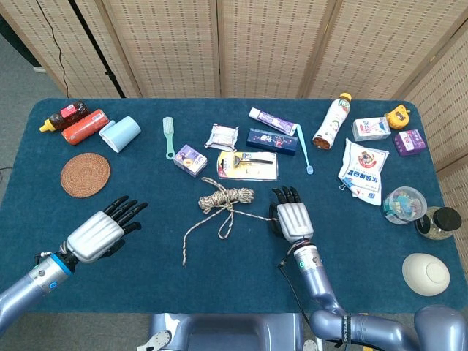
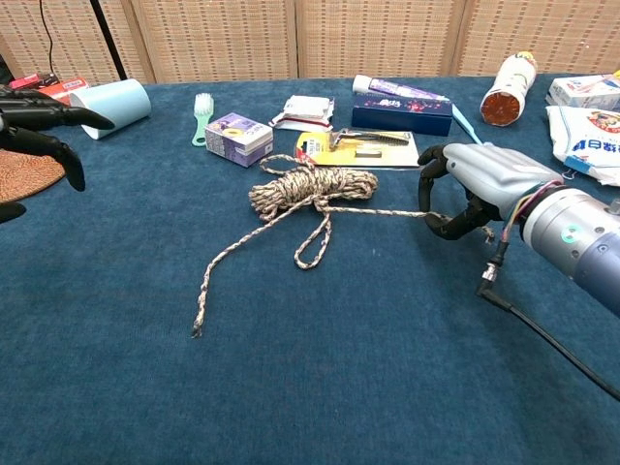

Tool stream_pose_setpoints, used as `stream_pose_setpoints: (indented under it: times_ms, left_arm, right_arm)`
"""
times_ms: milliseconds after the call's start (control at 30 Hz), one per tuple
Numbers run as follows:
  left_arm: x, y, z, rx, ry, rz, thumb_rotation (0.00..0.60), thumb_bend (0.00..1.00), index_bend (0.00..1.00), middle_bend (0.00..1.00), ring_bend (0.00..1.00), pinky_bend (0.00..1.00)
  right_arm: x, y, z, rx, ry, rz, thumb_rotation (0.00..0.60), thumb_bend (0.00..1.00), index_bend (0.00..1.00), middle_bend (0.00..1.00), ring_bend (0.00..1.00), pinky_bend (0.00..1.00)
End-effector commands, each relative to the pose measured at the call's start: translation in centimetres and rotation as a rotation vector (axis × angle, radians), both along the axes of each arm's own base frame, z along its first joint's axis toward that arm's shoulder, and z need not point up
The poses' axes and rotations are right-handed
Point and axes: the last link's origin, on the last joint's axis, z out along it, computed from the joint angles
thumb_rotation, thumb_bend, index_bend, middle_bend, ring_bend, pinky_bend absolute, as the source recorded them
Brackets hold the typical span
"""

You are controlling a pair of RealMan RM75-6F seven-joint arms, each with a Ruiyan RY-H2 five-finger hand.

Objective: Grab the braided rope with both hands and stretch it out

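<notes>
The braided rope (image 1: 225, 197) (image 2: 312, 184) lies coiled at mid-table. One loose tail runs down-left to its end (image 2: 199, 327); another strand runs right to my right hand. My right hand (image 1: 291, 216) (image 2: 478, 185) grips that strand's end, fingers curled around it on the cloth. My left hand (image 1: 102, 229) (image 2: 34, 121) hovers at the left with fingers spread and nothing in it, well apart from the rope's loose tail.
A razor pack (image 1: 247, 165), purple box (image 1: 190, 159) and dark box (image 1: 271, 140) lie just behind the coil. A woven coaster (image 1: 85, 174), blue cup (image 1: 119, 134) and red bottles (image 1: 82, 126) sit far left. Bags, jars and a bowl (image 1: 425, 273) crowd the right side.
</notes>
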Motion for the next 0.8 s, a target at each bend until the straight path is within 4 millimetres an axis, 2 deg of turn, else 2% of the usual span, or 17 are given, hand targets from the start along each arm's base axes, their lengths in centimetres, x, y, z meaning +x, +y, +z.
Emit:
stream_pose_setpoints:
  times_ms: [33,467,800]
  left_arm:
    - [0.3,0.8,-1.4,-0.028,0.026,-0.055,0.6,0.43,0.32,0.0,0.0,0.0]
    - [1.2,3.3,-5.3,-0.067,0.016,-0.16,0.6,0.42,0.33,0.0,0.0,0.0]
    - [1.9,4.5,-7.8,-0.091,-0.004,-0.214,0.6,0.34,0.33,0.0,0.0,0.0]
  right_arm:
    - [-0.1,0.0,-0.1,0.002,0.0,-0.004,0.6,0.51,0.65,0.13,0.0,0.0]
    - [-0.3,-0.1,-0.2,-0.001,0.005,-0.012,0.6,0.51,0.65,0.13,0.0,0.0]
    - [-0.6,-0.3,0.0,-0.004,0.012,-0.026,0.6,0.51,0.65,0.13,0.0,0.0]
